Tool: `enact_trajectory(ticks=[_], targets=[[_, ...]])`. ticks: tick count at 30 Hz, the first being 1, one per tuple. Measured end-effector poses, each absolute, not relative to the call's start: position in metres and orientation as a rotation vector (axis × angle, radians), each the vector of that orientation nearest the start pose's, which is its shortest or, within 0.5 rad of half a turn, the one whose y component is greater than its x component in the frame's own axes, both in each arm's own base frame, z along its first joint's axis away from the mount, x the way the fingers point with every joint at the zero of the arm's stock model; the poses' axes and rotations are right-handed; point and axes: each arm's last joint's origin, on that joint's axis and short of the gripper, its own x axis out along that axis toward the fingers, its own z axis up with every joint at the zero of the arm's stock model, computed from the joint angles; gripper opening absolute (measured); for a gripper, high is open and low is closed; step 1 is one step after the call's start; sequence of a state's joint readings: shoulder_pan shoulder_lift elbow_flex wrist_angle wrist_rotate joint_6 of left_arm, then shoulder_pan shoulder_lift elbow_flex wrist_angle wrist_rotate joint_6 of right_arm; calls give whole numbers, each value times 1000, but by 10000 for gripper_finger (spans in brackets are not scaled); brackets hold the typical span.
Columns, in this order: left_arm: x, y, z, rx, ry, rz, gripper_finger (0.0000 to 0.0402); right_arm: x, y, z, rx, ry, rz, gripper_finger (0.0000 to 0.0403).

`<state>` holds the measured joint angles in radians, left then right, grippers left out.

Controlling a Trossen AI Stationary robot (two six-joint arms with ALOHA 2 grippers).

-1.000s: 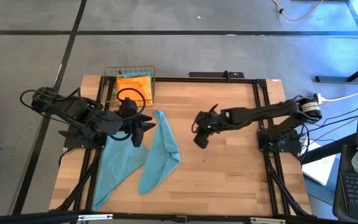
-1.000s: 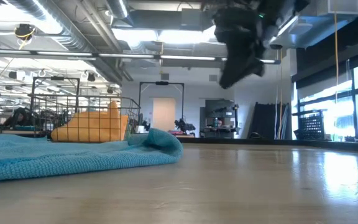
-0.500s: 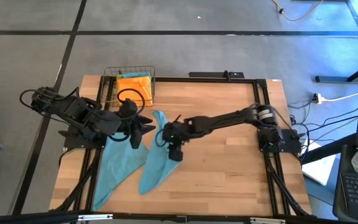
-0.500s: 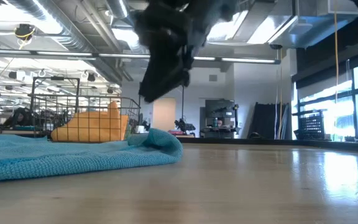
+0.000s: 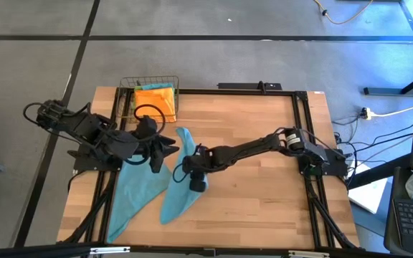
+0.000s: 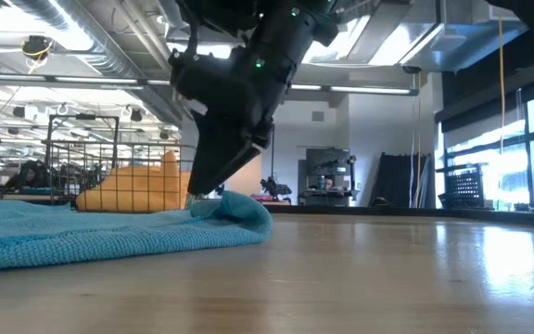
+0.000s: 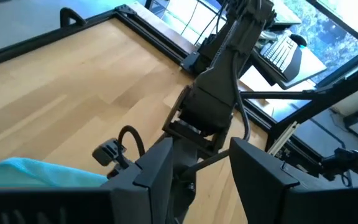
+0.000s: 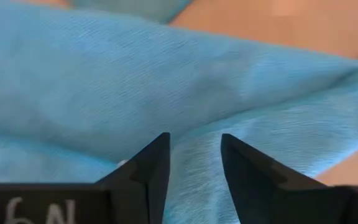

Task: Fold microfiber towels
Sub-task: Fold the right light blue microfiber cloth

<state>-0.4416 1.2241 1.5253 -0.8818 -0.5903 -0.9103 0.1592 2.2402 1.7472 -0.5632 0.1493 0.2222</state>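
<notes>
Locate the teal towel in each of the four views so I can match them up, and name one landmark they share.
High view: teal towel lies left of centre on the table, under the right gripper.
Low view: it fills the left foreground, a fold rising below the right gripper.
Left wrist view: only a corner shows beside the left gripper.
Right wrist view: it fills the picture.
Shared landmark: the right arm's gripper.

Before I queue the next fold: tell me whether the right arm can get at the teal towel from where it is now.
Probably yes. The right gripper hangs open just above the teal towel, at its right-hand fold, and nothing lies between them. The left gripper waits off to the side.
</notes>
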Motion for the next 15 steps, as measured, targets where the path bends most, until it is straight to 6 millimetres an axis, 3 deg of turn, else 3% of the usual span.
enact_trajectory(ticks=[6,9,15], targets=[[208,-81,431,-598,405,348,150,478,61,162,174,957,-215,145],[208,-82,431,-583,424,321,150,483,60,150,252,954,-231,145],[208,-83,430,-586,439,302,150,475,61,135,293,1068,-269,145]])
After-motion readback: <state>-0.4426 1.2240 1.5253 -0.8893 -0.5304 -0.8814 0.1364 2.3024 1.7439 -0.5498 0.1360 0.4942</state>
